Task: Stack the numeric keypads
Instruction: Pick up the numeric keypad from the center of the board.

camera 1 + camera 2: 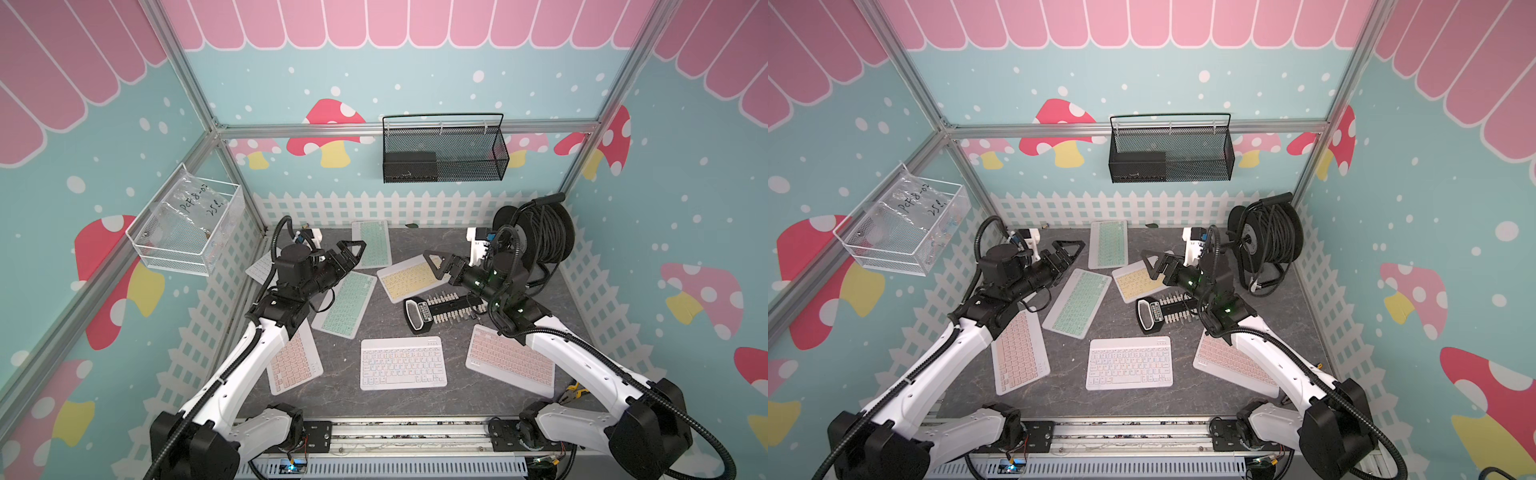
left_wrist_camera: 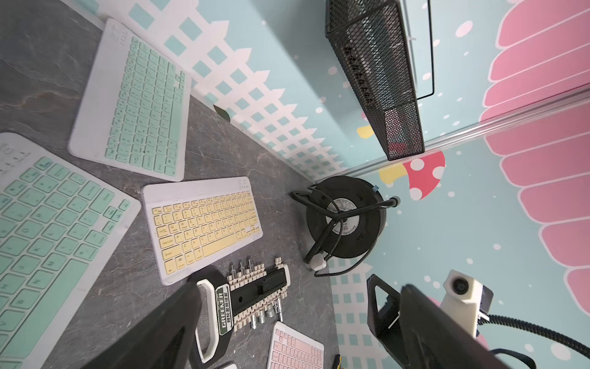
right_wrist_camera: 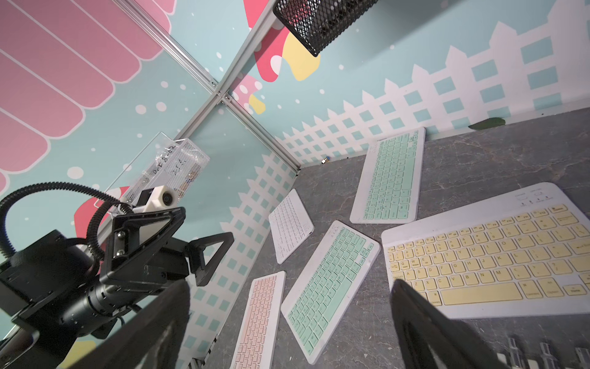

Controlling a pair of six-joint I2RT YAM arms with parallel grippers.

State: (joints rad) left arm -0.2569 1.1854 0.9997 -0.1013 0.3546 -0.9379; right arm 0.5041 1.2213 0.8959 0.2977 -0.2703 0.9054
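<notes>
Several numeric keypads lie flat and apart on the grey table, none on top of another. In a top view there are a mint one at the back (image 1: 371, 243), a mint one mid-left (image 1: 345, 305), a yellow one (image 1: 409, 278), a white one at front centre (image 1: 402, 363) and pink ones at left (image 1: 293, 361) and right (image 1: 509, 360). A white keypad (image 1: 259, 268) is partly hidden under my left arm. My left gripper (image 1: 352, 252) hovers open between the two mint keypads. My right gripper (image 1: 432, 264) hovers open over the yellow keypad (image 3: 485, 252). Both hold nothing.
A black holder with white pegs (image 1: 440, 309) lies right of centre, close under my right arm. A cable reel (image 1: 536, 237) stands at the back right. A black mesh basket (image 1: 444, 149) and a white wire basket (image 1: 187, 228) hang on the walls. Pliers (image 1: 573, 392) lie at front right.
</notes>
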